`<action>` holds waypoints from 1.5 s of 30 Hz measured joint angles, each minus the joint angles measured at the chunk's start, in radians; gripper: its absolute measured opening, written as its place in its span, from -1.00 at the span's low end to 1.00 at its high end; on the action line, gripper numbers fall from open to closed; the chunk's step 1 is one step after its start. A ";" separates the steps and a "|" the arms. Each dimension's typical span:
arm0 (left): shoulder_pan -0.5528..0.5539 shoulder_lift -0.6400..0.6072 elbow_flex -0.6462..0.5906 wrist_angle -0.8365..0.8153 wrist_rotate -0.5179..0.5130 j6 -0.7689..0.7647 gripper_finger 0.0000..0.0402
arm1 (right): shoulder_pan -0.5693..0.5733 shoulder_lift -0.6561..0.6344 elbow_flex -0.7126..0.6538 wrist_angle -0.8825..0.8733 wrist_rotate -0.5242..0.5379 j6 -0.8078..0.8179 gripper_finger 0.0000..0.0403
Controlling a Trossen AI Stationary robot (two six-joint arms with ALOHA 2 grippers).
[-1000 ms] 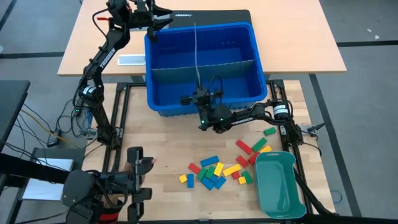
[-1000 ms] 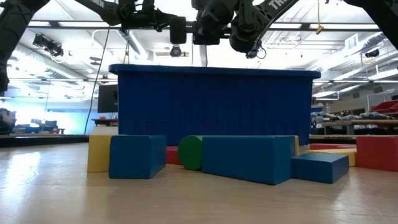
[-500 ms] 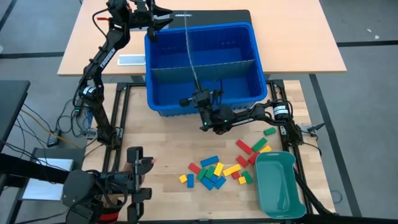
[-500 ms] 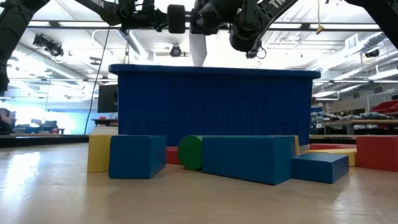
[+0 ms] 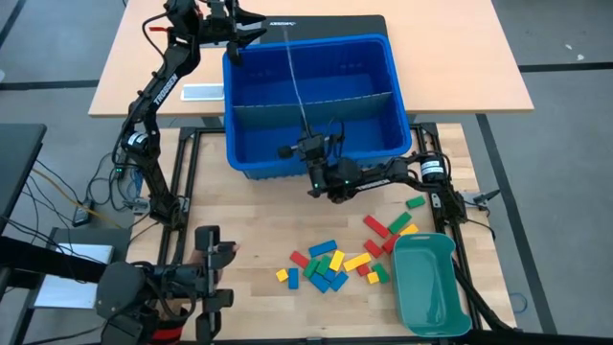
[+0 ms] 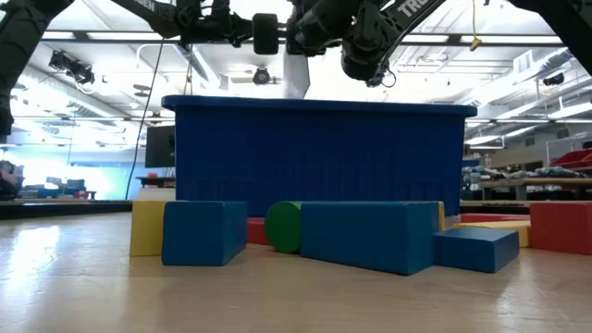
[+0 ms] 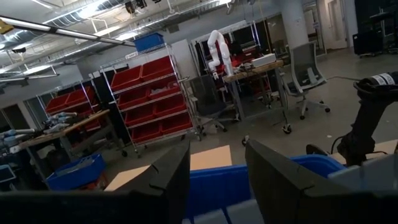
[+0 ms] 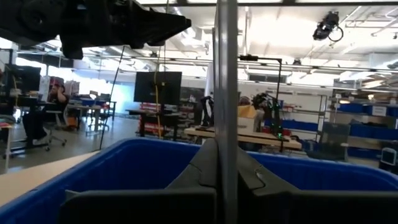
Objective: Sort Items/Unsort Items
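The items (image 5: pixel 333 261), small red, yellow, green and blue blocks, lie loose on the wooden table in front of a big blue bin (image 5: pixel 311 158); they fill the foreground of the low view (image 6: pixel 365 236). My right gripper (image 5: pixel 308 146) is at the bin's near wall, shut on a thin grey divider sheet (image 5: pixel 295 86) that runs over the bin from near to far. My left gripper (image 5: pixel 238 31) is open and empty above the bin's far left corner; in its wrist view (image 7: pixel 217 180) the bin shows between its fingers. My right gripper pinches the divider sheet's near end (image 8: pixel 225 146) between its two fingers (image 8: pixel 249 177), one on each face. The fingers come roughly level from the table's near side. The sheet stands on edge, and its lower part (image 6: pixel 296 79) dips behind the bin's wall.
A grey cross divider (image 5: pixel 316 103) spans the bin from left to right. A teal-green tray (image 5: pixel 431 283) sits at the near right, beside the blocks. A white strip (image 5: pixel 201 92) lies on the far table, left of the bin. A dark mat (image 5: pixel 326 24) lies behind the bin.
My right gripper has turned the divider sheet a little while still shut on it. The sheet's far end has swung toward the table's left, and in the low view the sheet shows a broader face than before.
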 joint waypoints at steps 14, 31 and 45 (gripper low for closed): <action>0.000 0.000 0.000 -0.034 -0.003 0.004 -0.19 | -0.001 0.000 0.001 0.001 0.021 0.026 -1.00; -0.012 0.000 0.000 -0.121 -0.101 0.006 -0.19 | -0.025 0.000 0.055 -0.005 0.052 -0.036 -1.00; -0.074 0.000 -0.033 -0.269 -0.371 0.011 -0.50 | -0.009 -0.001 0.169 0.000 0.035 -0.193 -1.00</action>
